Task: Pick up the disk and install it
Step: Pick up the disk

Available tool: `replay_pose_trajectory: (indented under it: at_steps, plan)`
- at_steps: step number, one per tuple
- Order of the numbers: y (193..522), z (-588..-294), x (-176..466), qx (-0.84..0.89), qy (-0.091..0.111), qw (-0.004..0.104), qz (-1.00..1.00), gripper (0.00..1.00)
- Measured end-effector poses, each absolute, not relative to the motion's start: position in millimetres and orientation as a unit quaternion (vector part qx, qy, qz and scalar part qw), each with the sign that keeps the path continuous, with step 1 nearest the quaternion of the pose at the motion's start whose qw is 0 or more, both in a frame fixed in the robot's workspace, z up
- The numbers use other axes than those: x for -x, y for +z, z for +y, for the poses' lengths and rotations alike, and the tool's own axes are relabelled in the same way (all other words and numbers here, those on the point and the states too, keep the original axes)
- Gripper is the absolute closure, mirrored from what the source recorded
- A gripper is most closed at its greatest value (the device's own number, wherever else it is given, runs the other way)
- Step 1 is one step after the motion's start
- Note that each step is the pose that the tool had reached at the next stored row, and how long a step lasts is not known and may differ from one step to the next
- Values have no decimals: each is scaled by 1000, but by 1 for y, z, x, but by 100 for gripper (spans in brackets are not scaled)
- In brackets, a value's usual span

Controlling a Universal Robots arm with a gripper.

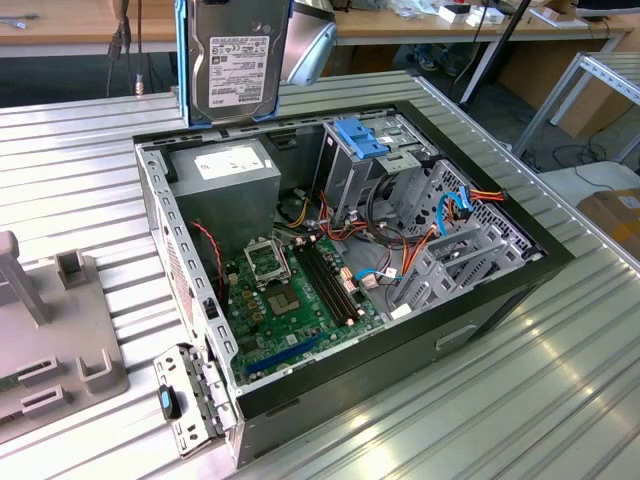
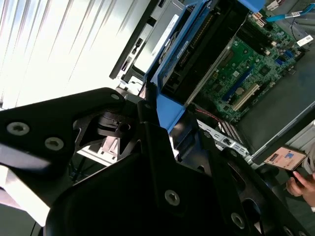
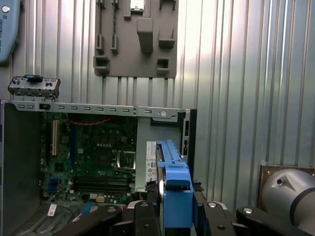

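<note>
The disk point(image 1: 235, 60) hangs upright in the air above the far wall of the open computer case point(image 1: 470, 330), with its dark grey face and white label turned to the exterior camera and blue frame along its edges. In the first wrist view the disk's blue frame point(image 3: 175, 189) runs between black fingers point(image 3: 145, 219), and my gripper point(image 3: 177, 219) is shut on it. The second wrist view shows the disk point(image 2: 197, 54) edge-on beyond the gripper point(image 2: 162, 115), over the green motherboard point(image 2: 246, 64).
Inside the case are a grey power supply point(image 1: 225, 175), the motherboard point(image 1: 290, 300), cables and a drive bay with a light-blue bracket point(image 1: 362, 137). A grey fixture point(image 1: 50, 330) sits on the ribbed metal table at the exterior view's left. A person's hand point(image 2: 302, 184) is near the case.
</note>
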State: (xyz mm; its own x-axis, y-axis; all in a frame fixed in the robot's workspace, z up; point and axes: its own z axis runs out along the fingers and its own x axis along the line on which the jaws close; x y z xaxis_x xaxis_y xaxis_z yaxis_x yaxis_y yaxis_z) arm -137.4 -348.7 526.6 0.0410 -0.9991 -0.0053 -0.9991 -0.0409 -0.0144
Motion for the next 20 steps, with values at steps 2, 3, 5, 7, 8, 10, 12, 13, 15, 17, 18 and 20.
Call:
replay_pose_trajectory:
  at_steps: [2,3,5,7,8,10,12,13,15,17,18,20]
  plan:
    - [527,-349,136,721,-3,7,692,64]
    - [527,-349,134,721,-3,7,692,64]
    - [527,-349,133,721,-3,7,692,64]
    - [527,-349,133,721,-3,7,692,64]
    - [527,-349,133,721,-3,7,692,64]
    - [527,-349,132,721,-3,7,692,64]
    - [527,-349,131,721,-3,7,692,64]
    - [527,-349,131,721,-3,7,692,64]
    - [527,-349,129,721,-3,7,692,64]
    - [527,-349,127,721,-3,7,692,64]
    - [527,-349,126,721,-3,7,692,64]
    - [527,-349,124,721,-3,7,692,64]
